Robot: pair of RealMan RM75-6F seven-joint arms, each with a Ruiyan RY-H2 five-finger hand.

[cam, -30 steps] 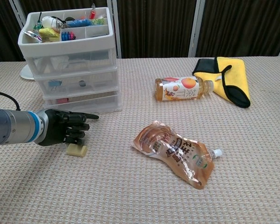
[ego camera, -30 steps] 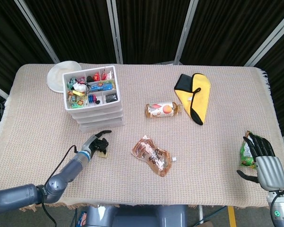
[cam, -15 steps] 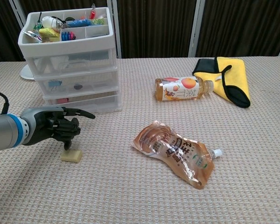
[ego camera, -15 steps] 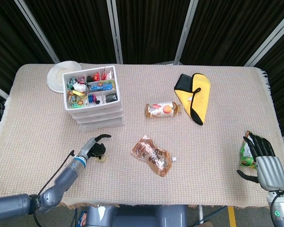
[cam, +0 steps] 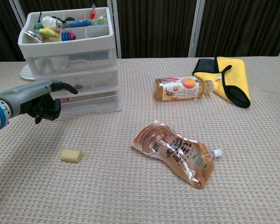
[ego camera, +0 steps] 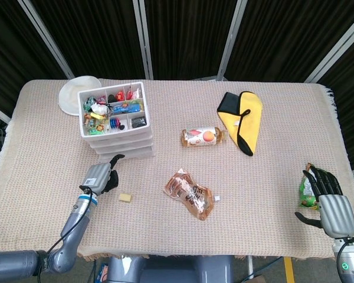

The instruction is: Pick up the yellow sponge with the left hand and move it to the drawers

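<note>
Lifted and drawn back toward the drawers (cam: 72, 60) since a second ago, left hand (cam: 39, 100) no longer over the sponge (cam: 71, 155); let go of it, or never properly gripped. Now hovering above the cloth (ego camera: 47, 153), fingers loosely curled with one stretched forward, holding nothing. Sponge lying flat and alone on the cloth, in front of the drawers but clearly apart from them, near the hand's former spot and shifted only slightly. Seems a missed or released grasp rather than a delivery, since the sponge doesn't rest against or inside the drawers. Probably calls for a fresh descent over the sponge. Right hand (ego camera: 330, 200) parked at the right edge beside a green packet (ego camera: 307, 193), fingers spread and empty, kept out of the way. Pouch (cam: 175, 151), bottle (cam: 182, 88) and yellow towel (cam: 226, 77) left untouched, well clear of the left side.
</note>
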